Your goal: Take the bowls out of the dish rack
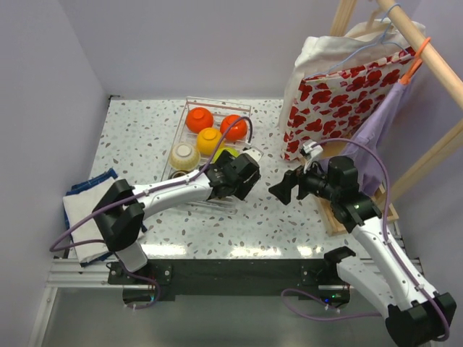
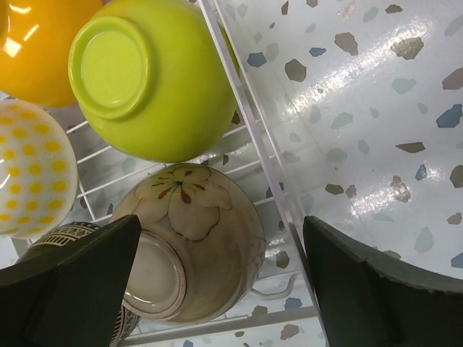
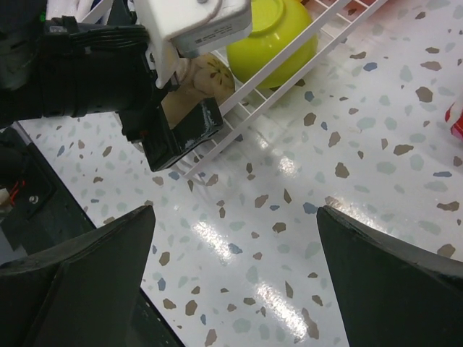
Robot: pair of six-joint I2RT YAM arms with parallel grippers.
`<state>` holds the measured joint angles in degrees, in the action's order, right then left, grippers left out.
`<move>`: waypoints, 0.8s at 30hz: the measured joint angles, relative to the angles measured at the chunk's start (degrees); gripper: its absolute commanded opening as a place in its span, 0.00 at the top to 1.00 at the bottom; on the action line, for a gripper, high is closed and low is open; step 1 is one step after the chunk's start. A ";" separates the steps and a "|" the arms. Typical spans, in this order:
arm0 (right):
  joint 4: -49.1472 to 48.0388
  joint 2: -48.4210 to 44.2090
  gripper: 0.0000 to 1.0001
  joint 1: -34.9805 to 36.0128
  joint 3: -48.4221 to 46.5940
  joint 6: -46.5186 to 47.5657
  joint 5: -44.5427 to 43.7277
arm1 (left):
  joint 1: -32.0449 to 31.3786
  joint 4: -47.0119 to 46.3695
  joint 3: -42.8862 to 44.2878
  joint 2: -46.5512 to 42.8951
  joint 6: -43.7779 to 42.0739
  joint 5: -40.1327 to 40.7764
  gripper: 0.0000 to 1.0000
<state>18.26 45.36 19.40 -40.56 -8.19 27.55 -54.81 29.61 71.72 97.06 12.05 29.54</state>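
Observation:
The white wire dish rack (image 1: pixel 217 100) stands at mid table with bowls upside down in it, among them two orange-red (image 1: pixel 200 118) (image 1: pixel 234 126), a yellow-orange one (image 1: pixel 210 139) and a cream one (image 1: pixel 184 155). My left gripper (image 1: pixel 239 177) hangs open over the rack's near right corner. In the left wrist view it (image 2: pixel 221 282) straddles the tan flowered bowl (image 2: pixel 195 231) and the rack's rim (image 2: pixel 249 123), touching neither; the lime green bowl (image 2: pixel 145 79) lies just beyond. My right gripper (image 1: pixel 286 186) (image 3: pixel 235 275) is open over bare table, right of the rack (image 3: pixel 289 72).
A red-and-white flowered bag (image 1: pixel 340 101) and a purple garment (image 1: pixel 376 137) hang from a wooden clothes rack (image 1: pixel 427 50) at the right. A white-and-blue cloth (image 1: pixel 87 210) lies at the left edge. Walls close off the back and left.

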 measured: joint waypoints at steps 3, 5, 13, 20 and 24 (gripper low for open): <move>-0.70 2.51 0.01 0.00 0.00 -0.39 1.92 | 0.44 -1.05 -2.45 -2.10 0.28 0.07 0.00; -1.11 3.65 0.01 0.13 0.00 -0.68 2.51 | 1.14 -1.38 -4.17 -3.65 0.39 0.02 0.00; -3.82 8.46 0.01 3.63 -0.96 -1.75 3.21 | 5.33 0.28 -11.28 -12.00 0.42 -0.39 0.00; -5.16 13.92 0.01 8.98 -3.89 -1.92 1.14 | 7.15 0.33 -15.80 -19.63 1.01 -1.14 0.00; -6.05 15.80 0.01 10.82 -4.72 -1.95 -0.09 | 9.51 -0.02 -18.51 -22.34 1.44 -2.03 0.00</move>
<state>12.21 61.17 30.22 -45.28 -10.13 27.46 -45.30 29.58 53.21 74.72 13.50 27.51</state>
